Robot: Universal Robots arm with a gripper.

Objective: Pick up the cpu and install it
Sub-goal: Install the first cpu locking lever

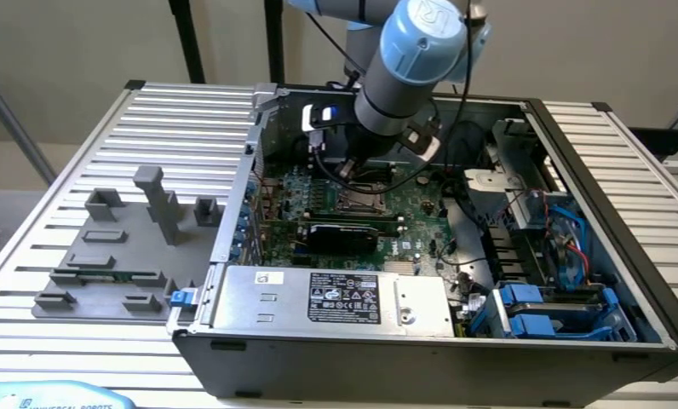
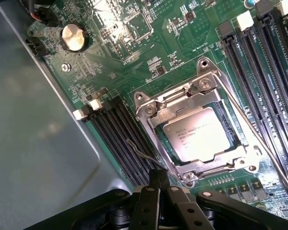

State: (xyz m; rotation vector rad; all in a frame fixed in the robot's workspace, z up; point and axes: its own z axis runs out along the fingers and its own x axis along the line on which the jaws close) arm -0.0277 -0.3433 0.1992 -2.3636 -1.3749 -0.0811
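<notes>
Black gripper (image 2: pixel 159 178) with its two fingers pressed shut against each other, holding nothing, hangs just above a green motherboard (image 2: pixel 149 43) in the wrist view. Its tips are near one corner of the processor socket (image 2: pixel 156 108). The cpu (image 2: pixel 199 135) lies flat inside that socket, pale metal top facing up with faint printing, and a silver metal frame borders it on all sides. The gripper and the chip are apart. Rows of dark memory slots (image 2: pixel 117 132) run on either side of the socket, and a round coin battery (image 2: pixel 73 37) sits further off on the board.

From the exterior view, the blue-grey robot arm (image 1: pixel 413 51) reaches down into an open computer case (image 1: pixel 430 358) lying on a slatted metal table (image 1: pixel 180 111). Grey plastic fixture blocks (image 1: pixel 123 247) stand on the table at the exterior view's left, well apart from the arm.
</notes>
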